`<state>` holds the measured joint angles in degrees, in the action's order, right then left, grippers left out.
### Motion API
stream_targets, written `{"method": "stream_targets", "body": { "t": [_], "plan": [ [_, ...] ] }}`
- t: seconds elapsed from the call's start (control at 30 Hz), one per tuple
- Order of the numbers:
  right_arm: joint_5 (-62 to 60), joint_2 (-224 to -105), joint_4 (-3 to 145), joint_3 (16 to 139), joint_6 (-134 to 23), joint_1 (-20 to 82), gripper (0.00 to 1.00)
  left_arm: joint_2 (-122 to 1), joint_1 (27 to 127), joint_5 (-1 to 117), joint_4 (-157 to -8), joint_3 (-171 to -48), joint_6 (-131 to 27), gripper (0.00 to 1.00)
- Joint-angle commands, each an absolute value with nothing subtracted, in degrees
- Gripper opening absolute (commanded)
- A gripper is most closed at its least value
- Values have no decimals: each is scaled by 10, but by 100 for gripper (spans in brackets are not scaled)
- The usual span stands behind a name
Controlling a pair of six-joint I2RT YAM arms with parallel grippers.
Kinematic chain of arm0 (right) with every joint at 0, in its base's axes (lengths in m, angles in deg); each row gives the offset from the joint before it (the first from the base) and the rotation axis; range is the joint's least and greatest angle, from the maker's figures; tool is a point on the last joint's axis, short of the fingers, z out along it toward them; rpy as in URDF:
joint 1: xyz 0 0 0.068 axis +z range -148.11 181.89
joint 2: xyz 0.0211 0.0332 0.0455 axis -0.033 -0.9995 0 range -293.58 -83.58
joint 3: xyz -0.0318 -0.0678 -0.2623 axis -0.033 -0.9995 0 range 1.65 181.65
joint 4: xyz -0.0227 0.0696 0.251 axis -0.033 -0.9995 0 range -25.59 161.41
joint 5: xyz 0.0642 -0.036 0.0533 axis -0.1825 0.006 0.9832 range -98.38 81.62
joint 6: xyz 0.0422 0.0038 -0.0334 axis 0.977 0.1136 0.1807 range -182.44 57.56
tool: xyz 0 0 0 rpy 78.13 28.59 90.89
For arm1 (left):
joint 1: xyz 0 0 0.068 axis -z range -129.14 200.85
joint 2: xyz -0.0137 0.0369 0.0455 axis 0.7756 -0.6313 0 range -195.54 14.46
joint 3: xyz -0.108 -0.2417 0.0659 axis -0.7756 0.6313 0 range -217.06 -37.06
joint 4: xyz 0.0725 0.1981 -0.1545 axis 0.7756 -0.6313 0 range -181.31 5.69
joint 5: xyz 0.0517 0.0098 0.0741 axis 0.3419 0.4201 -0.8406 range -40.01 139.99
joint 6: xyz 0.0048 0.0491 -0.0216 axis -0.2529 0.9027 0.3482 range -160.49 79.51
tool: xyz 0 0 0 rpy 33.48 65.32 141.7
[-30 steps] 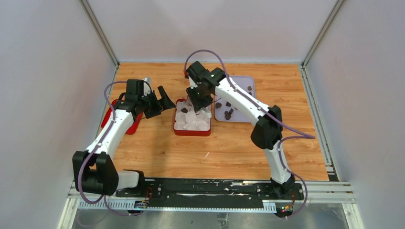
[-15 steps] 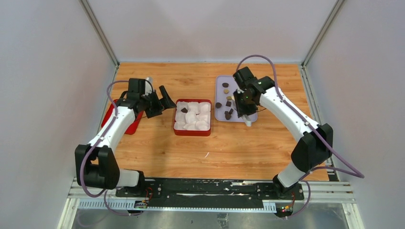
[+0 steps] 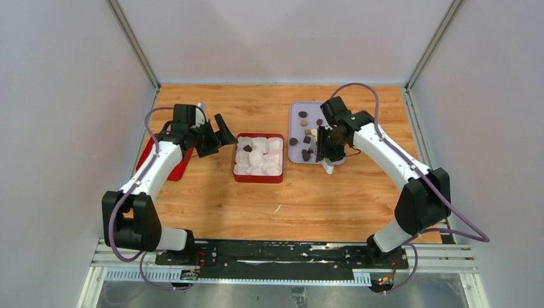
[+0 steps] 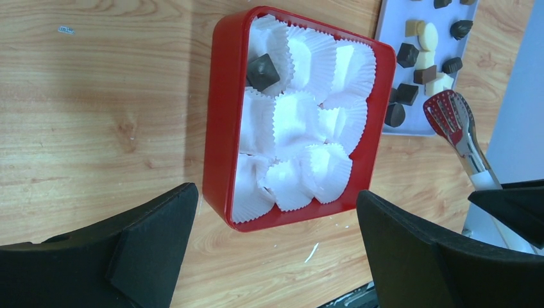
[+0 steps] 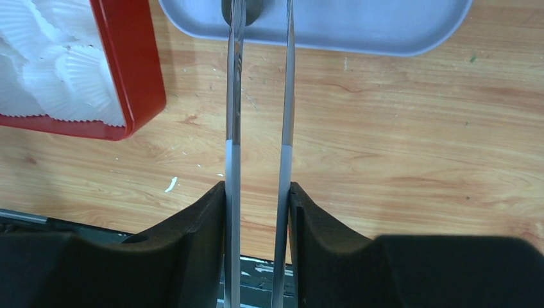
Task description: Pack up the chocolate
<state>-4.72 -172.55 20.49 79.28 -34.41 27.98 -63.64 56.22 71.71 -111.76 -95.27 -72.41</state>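
Most of the chocolate (image 4: 407, 55) lies loose on the lavender tray (image 5: 385, 19). One dark piece (image 4: 263, 72) sits in a paper cup (image 4: 277, 40) inside the red box (image 4: 221, 128), just beside the tray on the tabletop (image 3: 256, 205). The right tool (image 5: 256, 192) clamps the tongs (image 5: 234, 96), tips at the tray's near edge. A dark shape between them may be a piece, though the frame cuts it off. The left tool (image 4: 276, 196) hangs spread wide by the box, gripping nothing. Best to squeeze gently, lift straight, and release low over an empty cup.
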Motion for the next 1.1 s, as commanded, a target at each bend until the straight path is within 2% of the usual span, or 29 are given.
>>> {"method": "stream_targets", "body": {
  "t": [0.0,0.43,0.7,0.9,1.0,1.07],
  "plan": [
    [-28,-1723,239,792,-321,271,41,-638,560,722,-1116,-970,-719,100],
    [-27,-1765,253,784,-312,272,45,-634,560,715,-1120,-965,-713,100],
    [-44,-1772,256,778,-313,272,43,-642,560,718,-1111,-962,-715,100],
    [-59,-1786,257,782,-318,272,31,-650,560,720,-1107,-965,-717,100],
    [-61,-1784,256,785,-320,272,18,-651,560,720,-1106,-967,-717,100],
    [-59,-1783,253,790,-320,272,3,-651,560,719,-1109,-970,-719,100]
  ]
}}
